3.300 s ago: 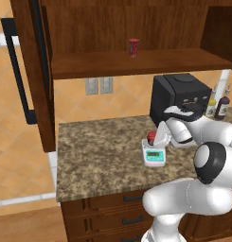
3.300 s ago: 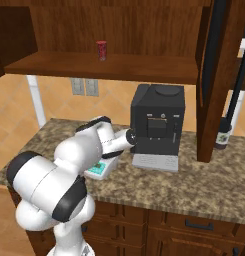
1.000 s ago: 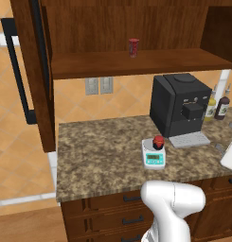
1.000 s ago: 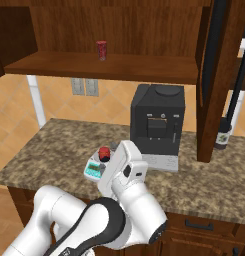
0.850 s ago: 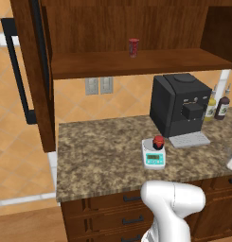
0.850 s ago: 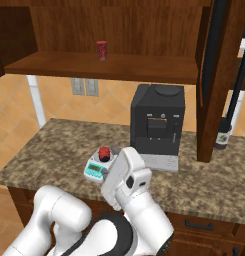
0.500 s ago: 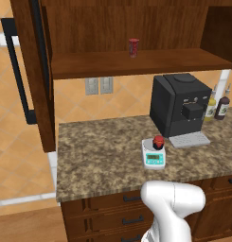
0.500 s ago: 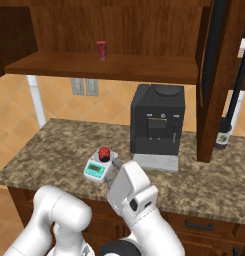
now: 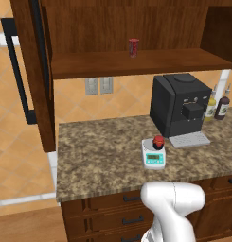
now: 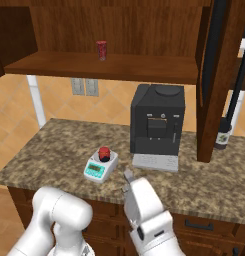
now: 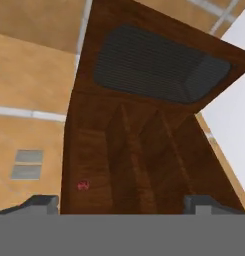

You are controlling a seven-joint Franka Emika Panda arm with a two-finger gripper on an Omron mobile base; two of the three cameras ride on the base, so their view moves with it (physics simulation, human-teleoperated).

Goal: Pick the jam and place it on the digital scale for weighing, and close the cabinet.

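The robot's two dark fingers (image 11: 41,202) rise at the bottom of the hand view, spread well apart with nothing between them, so they hold nothing. They aim upward at the open front of the dark brown cabinet (image 11: 144,125), where a ribbed door panel shows above and a red can (image 11: 83,186) sits small on the shelf, which suggests the hand is lining up for the doors. In the right base view the hand (image 10: 128,179) hangs low before the granite surface (image 10: 54,145). Behind it the jam (image 10: 103,152) already sits on the digital scale (image 10: 100,167), just beside the black coffee machine (image 10: 157,120). Both cabinet doors stand wide open, so closing them appears to remain.
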